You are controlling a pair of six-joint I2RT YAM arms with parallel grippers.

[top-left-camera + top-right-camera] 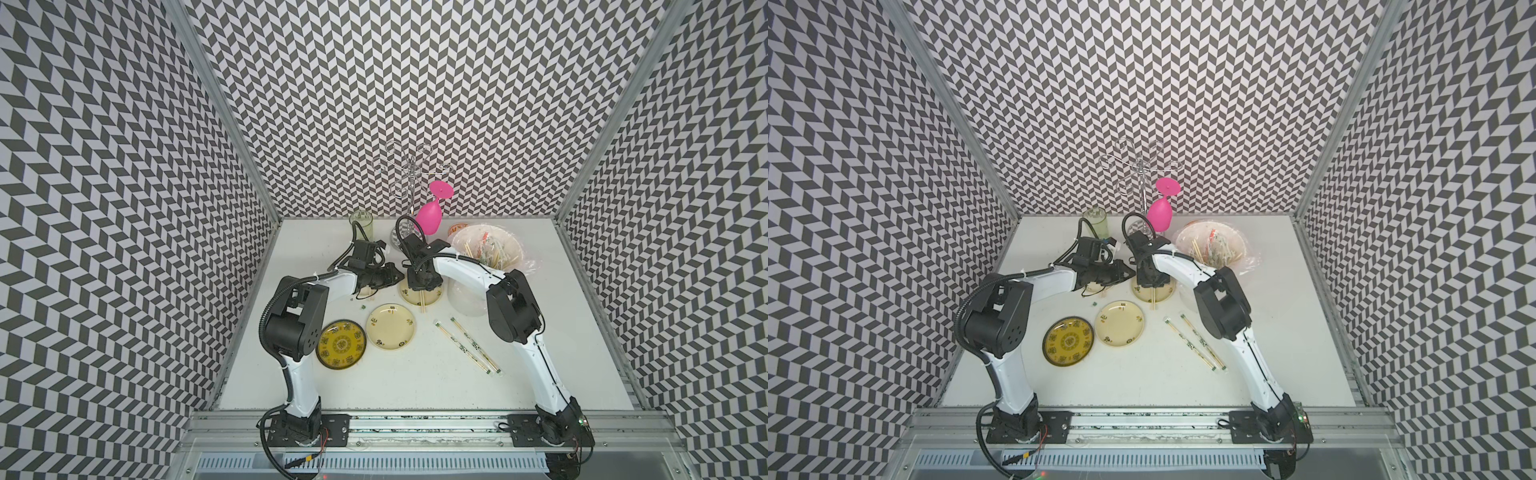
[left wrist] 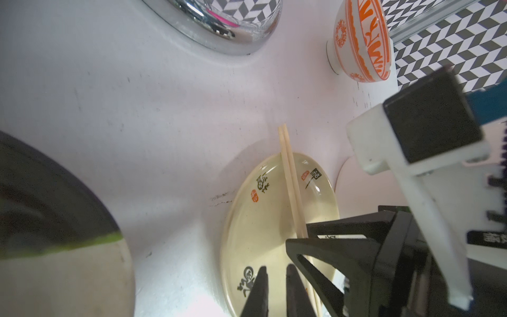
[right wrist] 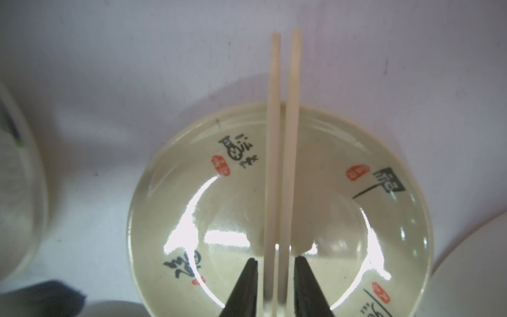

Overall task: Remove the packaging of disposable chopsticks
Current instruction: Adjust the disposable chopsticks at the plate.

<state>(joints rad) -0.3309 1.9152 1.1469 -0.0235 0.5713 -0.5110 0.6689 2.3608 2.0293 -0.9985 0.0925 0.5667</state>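
A bare pair of disposable chopsticks (image 3: 274,164) lies across a cream plate (image 3: 192,142) and reaches past its rim. My right gripper (image 3: 275,264) hangs over that plate, open, with a gap between each finger and the sticks. In the left wrist view the same chopsticks (image 2: 292,178) show. My left gripper (image 2: 277,271) is just left of the plate, its tips a little apart with nothing seen between them. Two pairs still in their panda-print packaging (image 1: 465,349) lie on the table at front right. More sleeves and sticks lie in the bag-lined white bucket (image 1: 515,245).
An empty cream plate (image 1: 390,328) and a dark yellow plate (image 1: 340,345) sit in front of the left arm. At the back stand a tall glass (image 1: 361,222), a chrome rack (image 1: 409,174), a pink goblet (image 1: 430,214) and an orange-patterned bowl (image 2: 359,41). The lower part of the white bucket shows under the right arm.
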